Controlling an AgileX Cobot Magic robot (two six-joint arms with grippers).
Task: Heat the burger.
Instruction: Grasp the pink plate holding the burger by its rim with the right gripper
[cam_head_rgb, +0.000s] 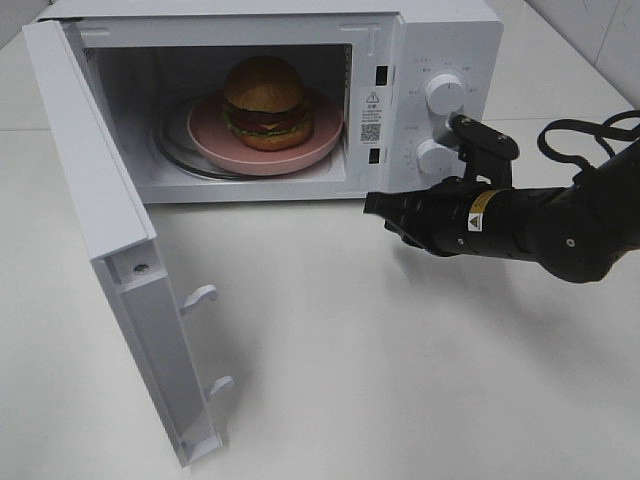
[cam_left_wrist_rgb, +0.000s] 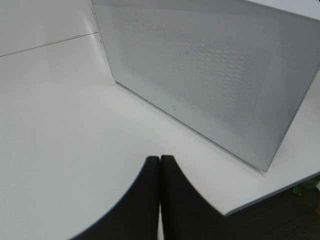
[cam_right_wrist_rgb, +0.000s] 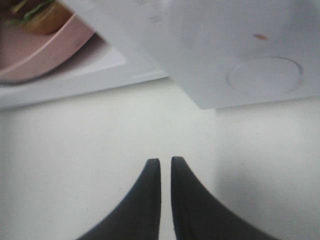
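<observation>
burger (cam_head_rgb: 265, 100): 1 | pink plate (cam_head_rgb: 212, 150): 1 | microwave (cam_head_rgb: 440, 40): 1 | knobs (cam_head_rgb: 444, 92) (cam_head_rgb: 434, 156): 2 | door hooks (cam_head_rgb: 200, 296) (cam_head_rgb: 220, 384): 2

Your microwave (cam_head_rgb: 430, 40) wears a smooth white casing with a slight gloss; whether it is painted metal or plastic you cannot tell. Its door (cam_head_rgb: 100, 200), at the left of the frame, has a matt white, plastic-looking inner frame. Inside, the plate (cam_head_rgb: 205, 135) is smooth, pink and softly shiny, on a clear, glass-like turntable (cam_head_rgb: 168, 150). The burger (cam_head_rgb: 265, 85) has a glossy golden bun. The counter (cam_head_rgb: 350, 380) is smooth, off-white and faintly reflective. A dotted panel (cam_left_wrist_rgb: 200, 65) looks finely perforated. The left gripper (cam_left_wrist_rgb: 160, 159) and right gripper (cam_right_wrist_rgb: 165, 161) are matt black.
</observation>
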